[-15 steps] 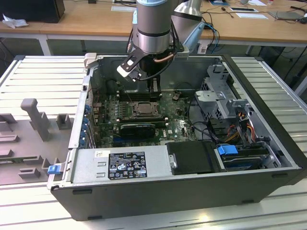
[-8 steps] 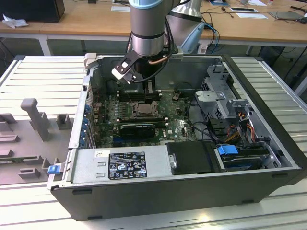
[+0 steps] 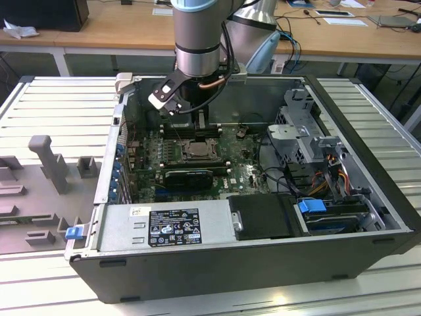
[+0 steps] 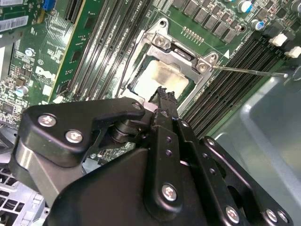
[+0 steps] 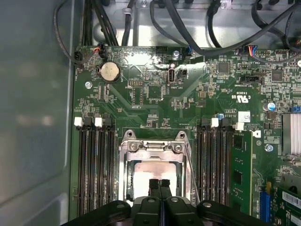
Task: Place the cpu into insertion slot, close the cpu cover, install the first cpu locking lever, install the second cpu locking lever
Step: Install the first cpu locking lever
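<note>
Nearest in the exterior view, the dark wall of an open computer case [image 3: 250, 263], set on a ribbed metal table [image 3: 59, 99]. Just inside that wall, a grey power supply [image 3: 125, 222] with a black label, and a blue clip [image 3: 74, 232] at its end toward the exterior view's left. Beyond it, a long black card [image 3: 189, 176] lying across the green board [image 3: 240, 172]. Just past the card, the socket [image 3: 195, 150], near the middle of the board, with the chip seated in it. Right above the socket, the pincer [image 3: 200, 125], pointing straight down from the grey arm [image 3: 197, 39].

Seen closer in the first wrist view: pincer [image 5: 160, 183] pressed together, fingertips [image 5: 154, 186] side by side with no gap and nothing between them, poised over the chip [image 5: 155, 170]. Cannot tell whether touching it or just clear of it. Chip silvery and flat in the socket, framed by the cover [image 5: 155, 147] lying down around it. Rows of long black memory slots [image 5: 96, 165] on both sides.

In the second wrist view, a thin wire lever [image 4: 249, 71] sticking out from one corner of the socket, clear of the cover [image 4: 183, 56].

Farther along the board in the first wrist view, a round coin battery [image 5: 110, 71], then black cables [image 5: 188, 19] by the case wall. Farthest in the exterior view, wooden desks [image 3: 131, 33].
</note>
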